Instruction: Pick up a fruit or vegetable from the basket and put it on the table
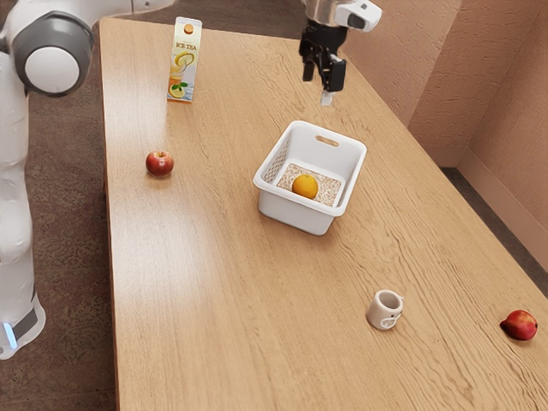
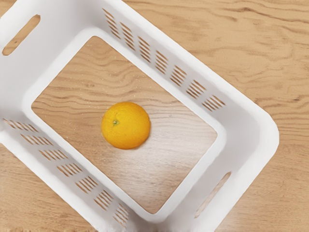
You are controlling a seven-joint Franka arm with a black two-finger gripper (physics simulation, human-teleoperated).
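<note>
Black fingers [image 1: 336, 79] stand wide apart above the white plastic basket [image 1: 295, 216], which holds a round orange fruit [image 2: 126, 125] at its bottom. On the wooden counter [image 1: 214, 308], a round red apple [image 1: 159, 163] and tall ice-tea carton [image 1: 184, 60] stand to the exterior view's left of the basket; a small beige mug [image 1: 382, 316] and dark-red fruit [image 1: 520, 325], to its right.

The exterior view is looking obliquely down from the side of the arm [image 1: 15, 171], standing well back and taking in much of the wooden table [image 1: 214, 300]. The wrist view is riding on the arm, facing steeply down into the white plastic basket [image 2: 258, 133] from much nearer. Both views are sharing the basket, the orange [image 2: 126, 125] inside and the wood around them.
</note>
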